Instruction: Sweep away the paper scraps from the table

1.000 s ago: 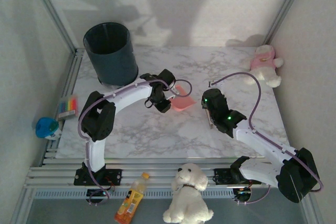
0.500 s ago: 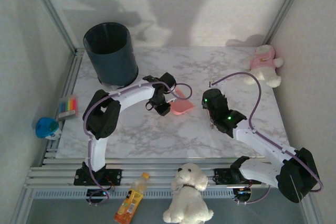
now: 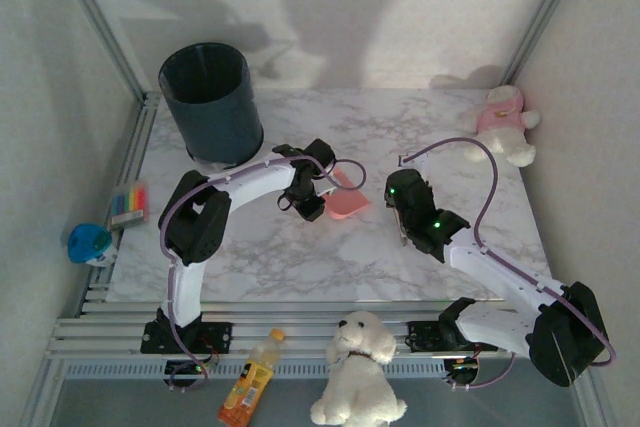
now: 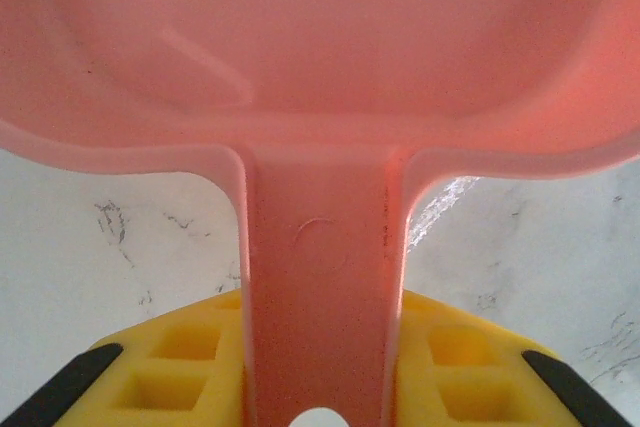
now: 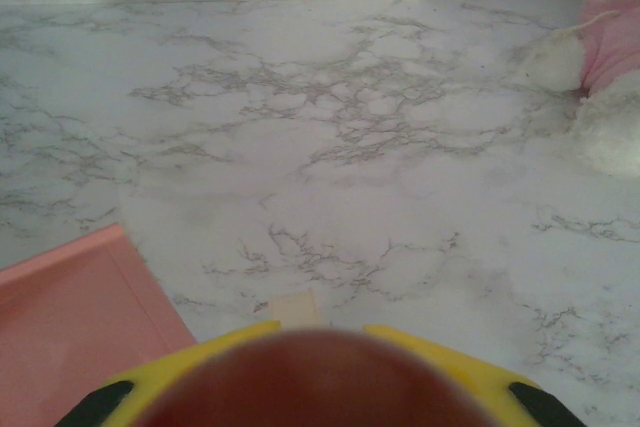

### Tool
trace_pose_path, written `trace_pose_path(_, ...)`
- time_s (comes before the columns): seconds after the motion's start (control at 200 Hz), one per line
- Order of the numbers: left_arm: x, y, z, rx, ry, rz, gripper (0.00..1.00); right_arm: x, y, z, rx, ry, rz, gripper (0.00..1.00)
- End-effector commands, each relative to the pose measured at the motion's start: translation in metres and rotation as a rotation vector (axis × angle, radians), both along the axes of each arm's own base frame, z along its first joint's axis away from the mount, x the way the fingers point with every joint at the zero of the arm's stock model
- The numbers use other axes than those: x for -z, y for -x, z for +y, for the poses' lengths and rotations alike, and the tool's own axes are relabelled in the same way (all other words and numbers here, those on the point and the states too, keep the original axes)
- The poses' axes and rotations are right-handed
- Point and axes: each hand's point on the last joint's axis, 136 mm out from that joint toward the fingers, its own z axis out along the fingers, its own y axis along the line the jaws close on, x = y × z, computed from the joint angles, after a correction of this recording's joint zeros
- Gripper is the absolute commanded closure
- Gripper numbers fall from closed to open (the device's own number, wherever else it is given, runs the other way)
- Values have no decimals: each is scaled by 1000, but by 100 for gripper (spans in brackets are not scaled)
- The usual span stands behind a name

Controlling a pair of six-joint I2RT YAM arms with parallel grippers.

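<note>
1. Over the last second the left gripper (image 3: 312,197) has lowered the pink dustpan (image 3: 350,207) a little toward the table, and the left elbow has swung inward. In the last half-second it has barely moved.
2. The right gripper (image 3: 400,212) has kept its place just beside the pan's open side, near the middle of the table.
3. In the left wrist view, the left gripper (image 4: 320,357) has its fingers clamped on the dustpan (image 4: 320,47) handle. The right gripper (image 5: 320,347) seems closed around a blurred reddish-brown object (image 5: 320,377), probably the sweeping tool.
4. Judged from this, the pan is settling into place to catch a sweep, and that stroke has not yet begun.
5. Where the paper scraps lie cannot be told. The marble (image 5: 350,147) ahead of the right wrist looks bare apart from a small pale tab (image 5: 295,305) near the pan's corner (image 5: 70,317).
6. A dark bin (image 3: 210,102) stands at the far left corner and a pink-dressed plush toy (image 3: 505,125) at the far right corner.
7. A striped block (image 3: 128,204) lies off the left edge, and a white plush dog (image 3: 355,367) and a bottle (image 3: 250,382) sit beyond the near rail.
8. Only the pink dustpan lies between the two grippers, but the arms are close, so a sweep risks knocking the pan.
</note>
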Motion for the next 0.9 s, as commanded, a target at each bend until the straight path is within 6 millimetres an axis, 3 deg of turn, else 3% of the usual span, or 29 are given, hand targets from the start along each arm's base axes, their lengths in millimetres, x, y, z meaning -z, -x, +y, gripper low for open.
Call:
trace_pose_path(0.0,7,8,6,22,-39,29,88,-8,-2,-5,24,4,-27,100)
trace_pose_path(0.461,7,11,7,34,-41,39,87,-7,-2,-6,26,6,-24,100)
trace_pose_path(0.706,-7,5,6,63,-23,-13,87,-6,-2,-7,27,8,-18,100)
trace_pose_path(0.896,-12,4,7,62,-28,-32,81,-5,-2,-6,27,4,-19,100)
